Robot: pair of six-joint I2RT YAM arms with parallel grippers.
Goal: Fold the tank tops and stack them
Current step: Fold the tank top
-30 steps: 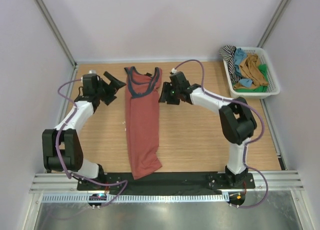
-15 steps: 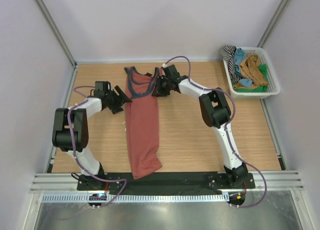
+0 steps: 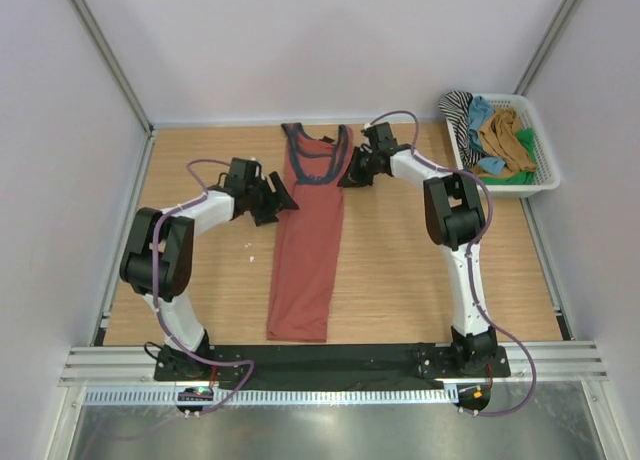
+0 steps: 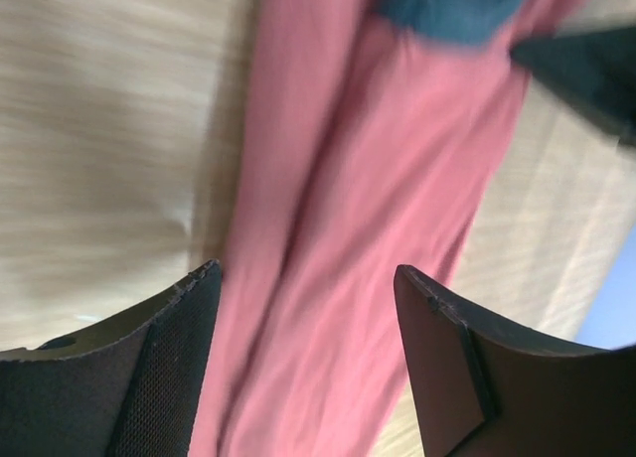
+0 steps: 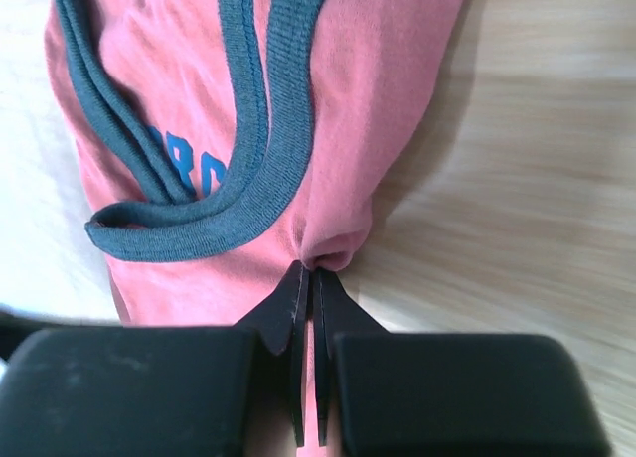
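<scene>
The rust-red tank top lies lengthwise on the middle of the table, its navy-trimmed neck at the far end. My right gripper is shut on a pinch of the red cloth at its right edge, just below the armhole trim; the blue print shows beside it. At the top's left edge my left gripper stands open. In the left wrist view its fingers hover wide apart, with red cloth below them. An ochre-brown tank top lies in the basket.
A white basket stands at the back right corner, holding striped, blue and green tops beside the ochre one. Grey walls close in the table on three sides. Both arm bases sit on the black strip at the near edge.
My right gripper has shut on the top's right edge and drawn it to the right; the cloth now lies straighter. My left gripper has followed rightward to the left edge.
</scene>
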